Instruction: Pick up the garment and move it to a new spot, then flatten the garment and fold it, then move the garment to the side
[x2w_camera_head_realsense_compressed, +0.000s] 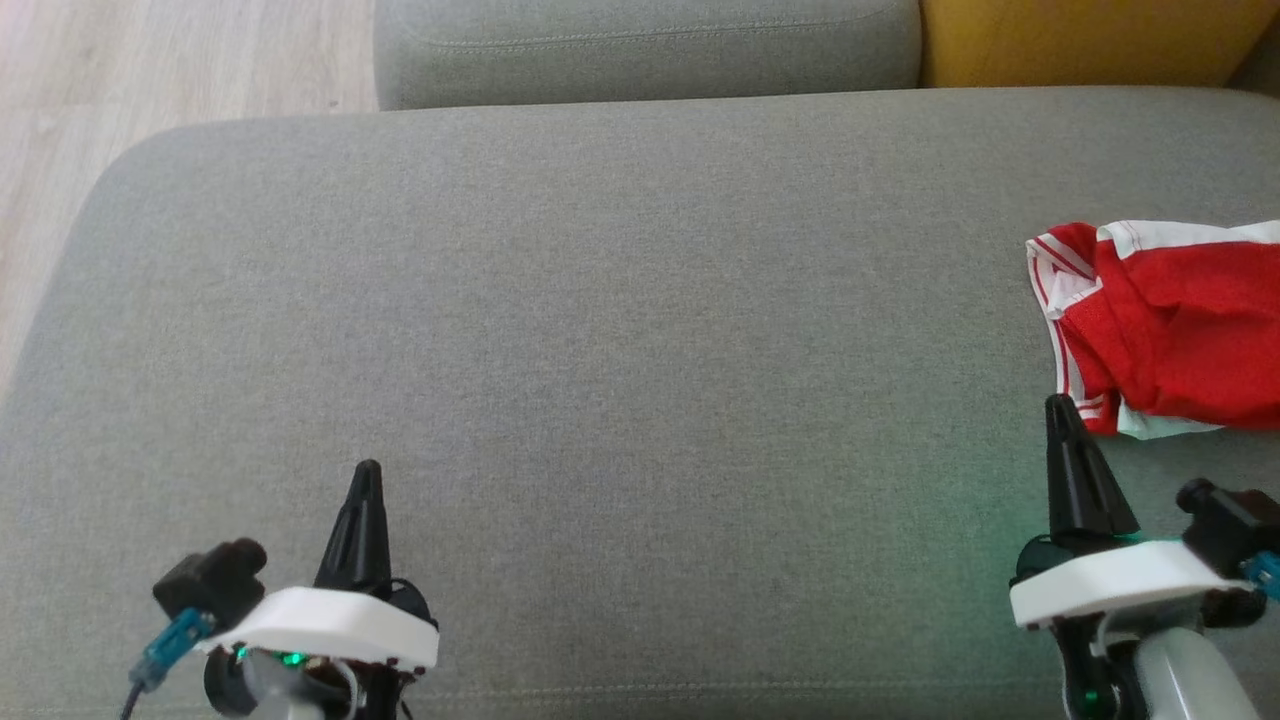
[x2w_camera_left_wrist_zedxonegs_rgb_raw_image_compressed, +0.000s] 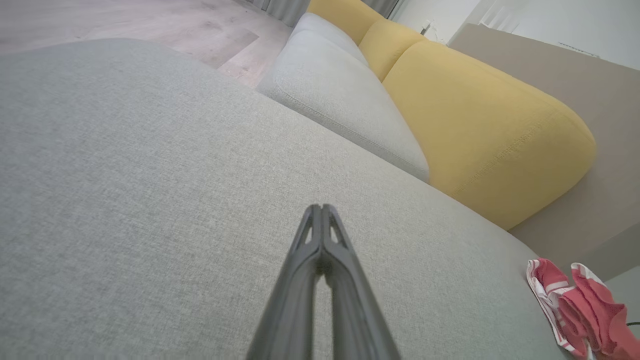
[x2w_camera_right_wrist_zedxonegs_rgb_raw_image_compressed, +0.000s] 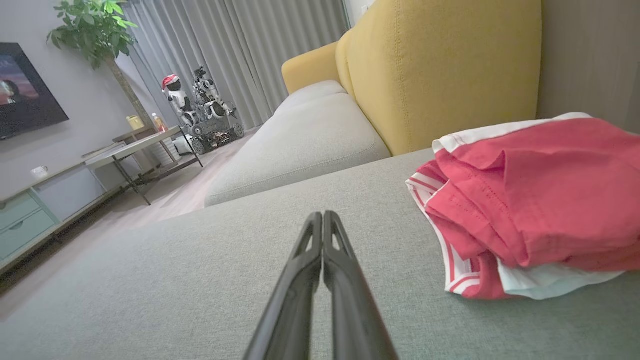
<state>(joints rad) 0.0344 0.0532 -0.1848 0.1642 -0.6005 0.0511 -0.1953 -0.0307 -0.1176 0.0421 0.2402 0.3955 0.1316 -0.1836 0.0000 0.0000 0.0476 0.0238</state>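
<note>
The left gripper (x2w_camera_head_realsense_compressed: 367, 470) is at the lower left, over the grey sofa seat (x2w_camera_head_realsense_compressed: 640, 300). Its jaws are squeezed tight together with nothing in them. At the lower right, the right gripper (x2w_camera_head_realsense_compressed: 1058, 402) has its jaws pinched tight too, and they hold nothing. Just right of its tip, the red and white garment (x2w_camera_head_realsense_compressed: 1170, 330) lies bunched up on the seat. Its striped edge points left. It seems to lie longways from left to right, but its right end is cut off.
</note>
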